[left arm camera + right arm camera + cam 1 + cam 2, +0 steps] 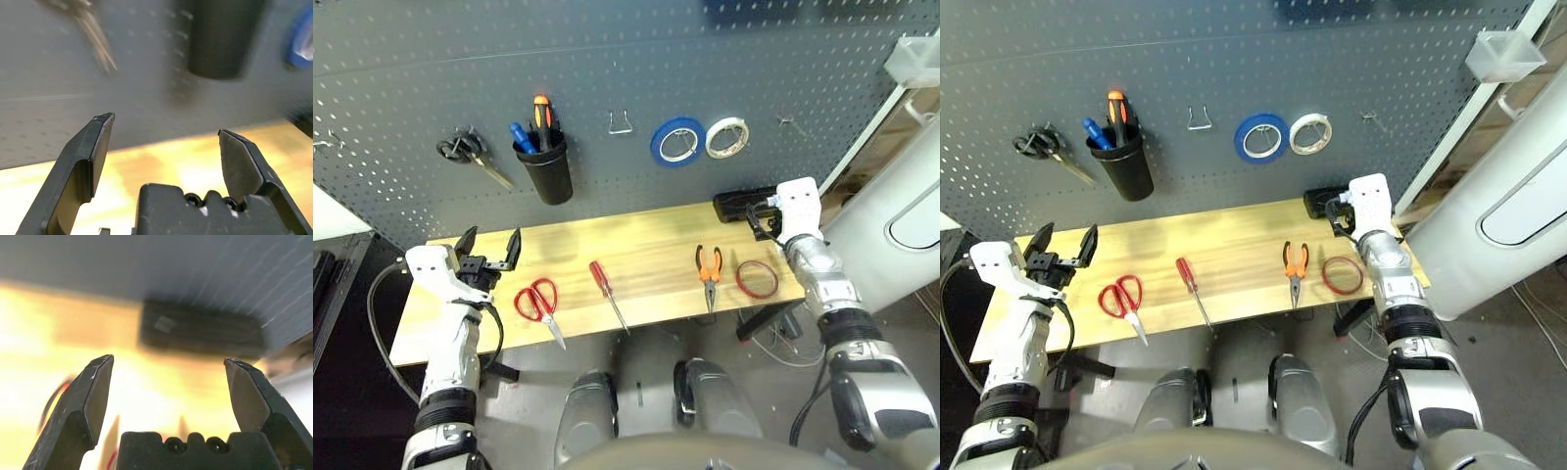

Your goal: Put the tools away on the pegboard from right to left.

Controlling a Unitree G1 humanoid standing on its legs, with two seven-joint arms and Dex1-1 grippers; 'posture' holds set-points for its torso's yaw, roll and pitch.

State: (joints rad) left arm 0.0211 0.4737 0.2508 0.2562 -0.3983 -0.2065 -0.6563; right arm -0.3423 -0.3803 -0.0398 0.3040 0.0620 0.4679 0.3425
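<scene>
Left eye view: on the pale wooden tabletop [646,245] below the perforated grey pegboard [607,59], the red-handled scissors [539,305], slim screwdriver [606,291] and orange-handled pliers [709,274] lie side by side, tips toward the near edge; the thin red tape ring [757,279] lies flat at the right end. Left gripper [490,252] hovers level over the left end, right gripper [762,220] tilts down beyond the ring; both are spread wide, holding nothing.

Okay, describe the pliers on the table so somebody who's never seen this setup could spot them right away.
Start at the light wooden tabletop below the grey pegboard. Four tools lie in a row near its front edge. The pliers are second from the right, just left of the red tape ring, and are the only tool on the table with orange-and-black handles.
</scene>
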